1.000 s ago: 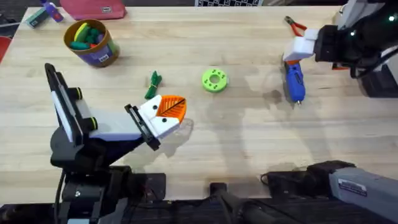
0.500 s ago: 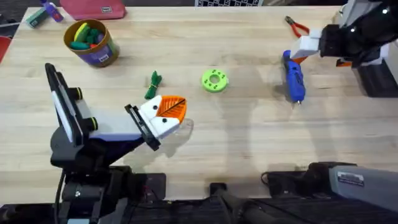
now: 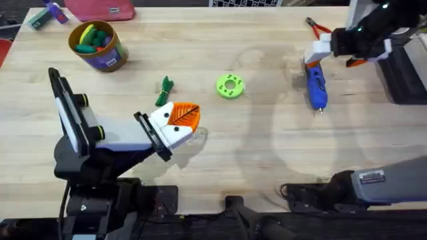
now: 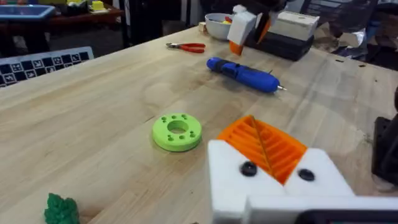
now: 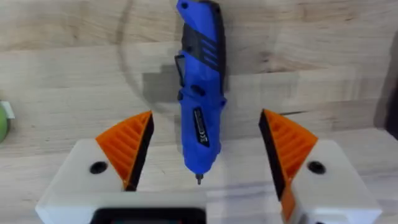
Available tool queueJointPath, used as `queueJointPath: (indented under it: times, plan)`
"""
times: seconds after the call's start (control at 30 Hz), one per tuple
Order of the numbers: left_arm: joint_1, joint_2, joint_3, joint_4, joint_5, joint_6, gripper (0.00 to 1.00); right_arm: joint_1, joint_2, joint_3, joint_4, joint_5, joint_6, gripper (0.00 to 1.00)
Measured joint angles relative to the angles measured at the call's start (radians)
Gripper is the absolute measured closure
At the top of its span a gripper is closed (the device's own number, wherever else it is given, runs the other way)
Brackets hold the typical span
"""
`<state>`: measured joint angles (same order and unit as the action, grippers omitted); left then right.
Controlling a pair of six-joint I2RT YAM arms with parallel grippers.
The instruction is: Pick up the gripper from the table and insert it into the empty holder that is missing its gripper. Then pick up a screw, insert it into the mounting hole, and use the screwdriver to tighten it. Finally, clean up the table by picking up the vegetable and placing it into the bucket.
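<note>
The blue screwdriver (image 3: 315,85) lies on the table at the right, its bit pointing toward the front edge. My right gripper (image 3: 317,51) hovers over its rear end, open. In the right wrist view the screwdriver (image 5: 200,99) lies between the two orange pads (image 5: 127,148), which stand well apart from it. My left gripper (image 3: 179,120) rests low near the table's middle left, shut with its orange pads (image 4: 264,148) together and nothing held. The dark green vegetable (image 3: 164,91) lies just behind it. The bucket (image 3: 113,53) stands at the far left. The loose gripper, the empty holder and a screw are out of view.
A bright green disc with holes (image 3: 230,86) sits mid-table between the vegetable and the screwdriver. Red-handled pliers (image 3: 317,27) lie at the far right, behind the right gripper. A white bowl (image 4: 216,25) stands beyond them. A pink pouch (image 3: 100,9) lies at the far left edge.
The right gripper drifted a little to the right, then came back left over the screwdriver's rear end. The left arm and the objects have not moved.
</note>
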<state>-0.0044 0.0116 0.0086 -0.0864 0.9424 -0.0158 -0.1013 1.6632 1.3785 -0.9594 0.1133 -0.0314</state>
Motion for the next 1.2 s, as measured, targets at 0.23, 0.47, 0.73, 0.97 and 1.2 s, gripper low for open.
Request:
queueJointPath:
  times: [0.23,0.47,0.73,0.97,1.2]
  plan:
    - [0.000,0.000,0.000,0.000,0.000,0.000,0.993,0.000,0.093,0.000,0.061,-0.022,-0.030,0.009]
    - [0.000,0.000,0.000,0.000,0.000,0.000,0.993,0.000,0.140,0.000,0.112,-0.026,-0.055,0.008]
    - [0.000,0.000,0.000,0.000,0.000,0.000,0.993,-0.001,0.221,0.000,0.136,-0.026,-0.068,0.010]
    - [0.000,0.000,0.000,0.000,0.000,0.000,0.993,-0.009,0.270,0.000,0.154,-0.030,-0.070,0.010]
    - [0.000,0.000,0.000,0.000,0.000,0.000,0.993,-0.018,0.278,0.008,0.152,-0.045,-0.071,0.039]
